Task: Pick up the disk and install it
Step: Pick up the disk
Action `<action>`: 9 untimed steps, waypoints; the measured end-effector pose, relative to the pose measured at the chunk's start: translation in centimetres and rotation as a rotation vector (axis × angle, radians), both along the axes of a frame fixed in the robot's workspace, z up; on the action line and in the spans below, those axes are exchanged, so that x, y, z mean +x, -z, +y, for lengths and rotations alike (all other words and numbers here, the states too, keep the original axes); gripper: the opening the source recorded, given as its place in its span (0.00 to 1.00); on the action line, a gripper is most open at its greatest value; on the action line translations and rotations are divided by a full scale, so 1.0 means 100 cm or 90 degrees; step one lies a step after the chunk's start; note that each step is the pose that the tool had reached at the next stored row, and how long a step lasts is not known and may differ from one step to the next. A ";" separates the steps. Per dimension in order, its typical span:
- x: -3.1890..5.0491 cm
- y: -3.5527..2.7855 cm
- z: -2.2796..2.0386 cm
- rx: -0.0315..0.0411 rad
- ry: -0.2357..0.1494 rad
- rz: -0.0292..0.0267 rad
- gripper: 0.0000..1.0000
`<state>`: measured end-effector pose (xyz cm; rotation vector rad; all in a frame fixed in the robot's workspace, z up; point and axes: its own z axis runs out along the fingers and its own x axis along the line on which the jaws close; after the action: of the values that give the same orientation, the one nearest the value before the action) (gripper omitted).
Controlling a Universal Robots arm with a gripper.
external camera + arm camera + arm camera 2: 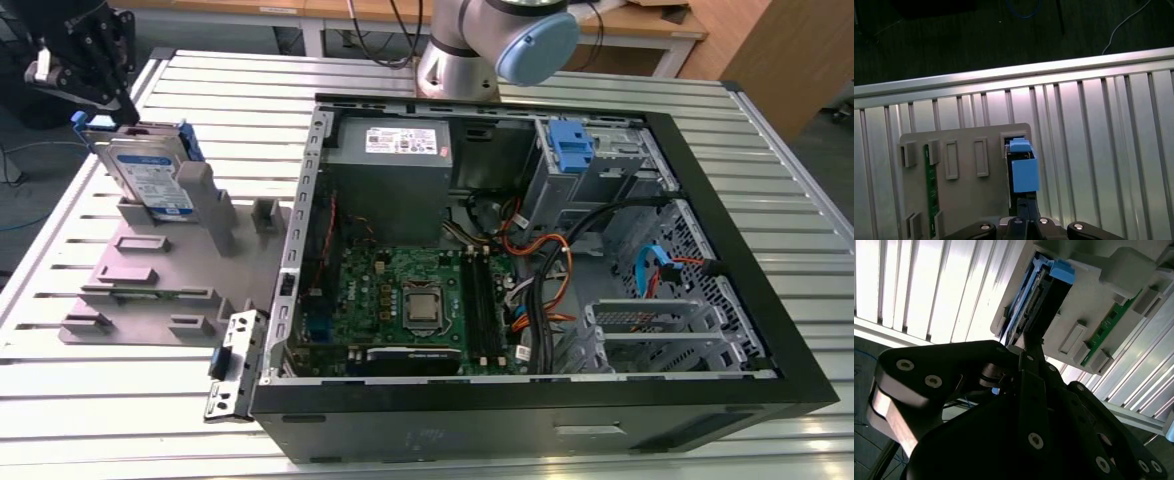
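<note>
Slatted metal table [240,85], three things lying on it.
A grey holder plate [140,300] lies right under the gripper [118,112]. An open computer case [534,440] sits farther off, with a small bracket [232,365] against it.

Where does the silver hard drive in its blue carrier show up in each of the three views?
Exterior view: the silver hard drive in its blue plastic carrier stands upright in the grey slotted holder plate, towards the exterior view's left.
Second wrist view: edge-on, standing at one corner of that plate.
First wrist view: end-on, blue carrier end facing the camera, at the plate's edge.
Shared landmark: the holder plate.
</note>
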<state>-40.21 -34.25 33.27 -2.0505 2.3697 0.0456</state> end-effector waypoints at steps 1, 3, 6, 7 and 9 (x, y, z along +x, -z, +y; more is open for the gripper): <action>0.0000 0.0000 0.0001 0.0002 0.000 0.0000 0.11; 0.0000 0.0000 0.0001 0.0003 0.000 0.0000 0.11; 0.0000 0.0000 0.0002 0.0004 0.000 0.0000 0.11; 0.0000 0.0000 0.0002 0.0004 0.000 0.0000 0.11; 0.0000 0.0000 0.0002 0.0005 0.000 0.0000 0.11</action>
<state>-40.21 -34.23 33.27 -2.0501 2.3693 0.0466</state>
